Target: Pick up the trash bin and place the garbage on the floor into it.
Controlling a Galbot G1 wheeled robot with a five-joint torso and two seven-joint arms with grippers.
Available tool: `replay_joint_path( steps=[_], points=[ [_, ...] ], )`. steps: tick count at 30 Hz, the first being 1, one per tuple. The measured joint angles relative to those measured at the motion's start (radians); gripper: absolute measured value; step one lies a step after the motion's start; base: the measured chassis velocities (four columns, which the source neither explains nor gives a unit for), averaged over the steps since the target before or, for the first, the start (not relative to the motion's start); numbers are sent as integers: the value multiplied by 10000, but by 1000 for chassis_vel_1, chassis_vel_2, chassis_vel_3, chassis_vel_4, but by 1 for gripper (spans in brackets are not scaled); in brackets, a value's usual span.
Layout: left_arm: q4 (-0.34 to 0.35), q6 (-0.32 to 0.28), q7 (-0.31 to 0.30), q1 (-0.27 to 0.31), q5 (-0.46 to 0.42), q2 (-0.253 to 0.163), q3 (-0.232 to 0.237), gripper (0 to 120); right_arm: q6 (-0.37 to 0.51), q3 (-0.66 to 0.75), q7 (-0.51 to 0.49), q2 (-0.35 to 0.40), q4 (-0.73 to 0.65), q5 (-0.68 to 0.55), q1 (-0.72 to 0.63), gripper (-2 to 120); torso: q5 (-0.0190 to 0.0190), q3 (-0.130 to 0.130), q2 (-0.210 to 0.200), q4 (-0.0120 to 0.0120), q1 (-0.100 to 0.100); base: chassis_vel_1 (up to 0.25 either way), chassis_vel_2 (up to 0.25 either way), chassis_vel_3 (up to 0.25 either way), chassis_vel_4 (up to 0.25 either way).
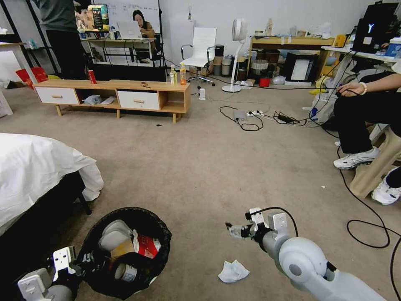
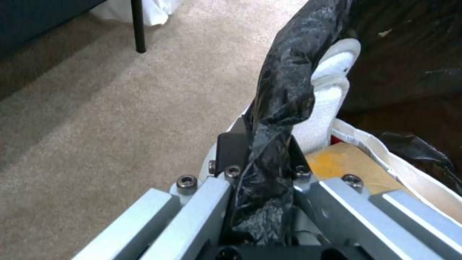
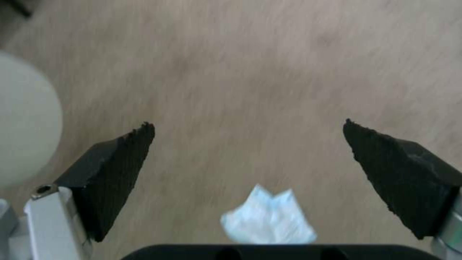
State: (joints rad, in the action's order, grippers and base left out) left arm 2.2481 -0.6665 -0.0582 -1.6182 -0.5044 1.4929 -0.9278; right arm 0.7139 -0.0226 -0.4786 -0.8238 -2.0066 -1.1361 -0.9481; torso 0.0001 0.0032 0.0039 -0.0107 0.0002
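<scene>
The trash bin (image 1: pixel 155 228), round and lined with a crinkly black bag, is at the lower left of the head view. Inside it lie a red-and-white packet (image 1: pixel 146 246), brown paper, a can and white pieces. My left gripper (image 1: pixel 81 265) is shut on the bin's near rim. The left wrist view shows the black bag rim (image 2: pixel 293 72) pinched in that gripper (image 2: pixel 262 144). One piece of garbage, a crumpled white tissue (image 1: pixel 233 271), lies on the floor (image 1: pixel 200 167). My right gripper (image 1: pixel 234 230) hangs open just above and beyond the tissue (image 3: pixel 267 218). Its fingers (image 3: pixel 115 173) are spread wide over carpet.
A bed with a white sheet (image 1: pixel 37 167) stands close on the left. A low wooden cabinet (image 1: pixel 112 94) at the back carries a red can and bottles. A seated person's legs (image 1: pixel 359 142) and black cables (image 1: pixel 367 225) are on the right. Open carpet lies ahead.
</scene>
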Motion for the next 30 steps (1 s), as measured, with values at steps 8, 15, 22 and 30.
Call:
replay_joint_path(
  steps=[8, 15, 22, 30],
  points=[
    [-18, 0, 0, 5, -13, -27, 6, 2, 330, -233, 95, 44, 387, -184, 61, 100, 0, 0, 1, 0, 0, 0, 0, 0, 0],
    [-59, 0, 0, 18, -14, -32, 16, 2, 333, -474, 110, 50, 653, -48, 71, 100, -1, 0, 1, -1, 0, 0, 0, 0, 0],
    [-169, 12, 10, 30, -15, -34, 40, 2, 316, -1043, 103, -146, 1338, 437, 161, 100, 0, 0, 1, 0, 0, 0, 0, 0, 0],
    [-357, 41, 33, 98, -10, -11, 58, 2, -44, -1850, 295, -633, 2766, 1135, 391, 100, -1, 0, 1, 0, 0, 0, 0, 0, 0]
  ],
)
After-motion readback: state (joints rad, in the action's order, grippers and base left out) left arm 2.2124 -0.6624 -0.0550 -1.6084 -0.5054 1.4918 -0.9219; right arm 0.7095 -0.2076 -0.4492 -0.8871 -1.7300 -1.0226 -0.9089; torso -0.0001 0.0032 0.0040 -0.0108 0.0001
